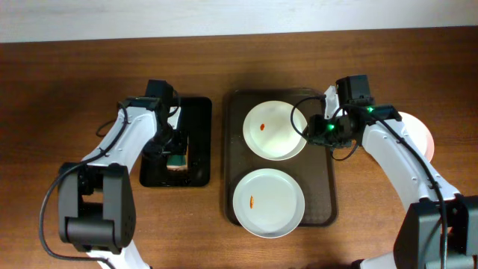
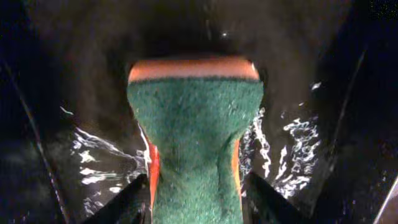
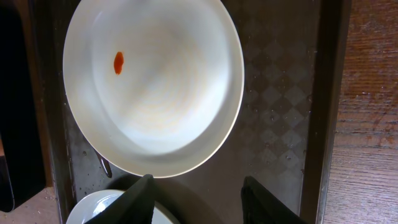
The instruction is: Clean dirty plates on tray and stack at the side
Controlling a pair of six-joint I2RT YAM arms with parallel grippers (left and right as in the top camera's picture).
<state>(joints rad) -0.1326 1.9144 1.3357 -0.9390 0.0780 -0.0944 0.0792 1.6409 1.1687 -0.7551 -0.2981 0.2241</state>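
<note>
The dark brown tray holds two white plates. The far plate and the near plate each carry a small orange-red smear. A third plate lies on the table to the right, mostly hidden under my right arm. My right gripper is open and empty over the tray, just right of the far plate. In the right wrist view the fingers hover beside the far plate. My left gripper is part open around a green and orange sponge in the black sponge tray.
The black sponge tray is wet, with water glinting round the sponge. It stands just left of the brown tray. Bare wooden table lies to the right and front.
</note>
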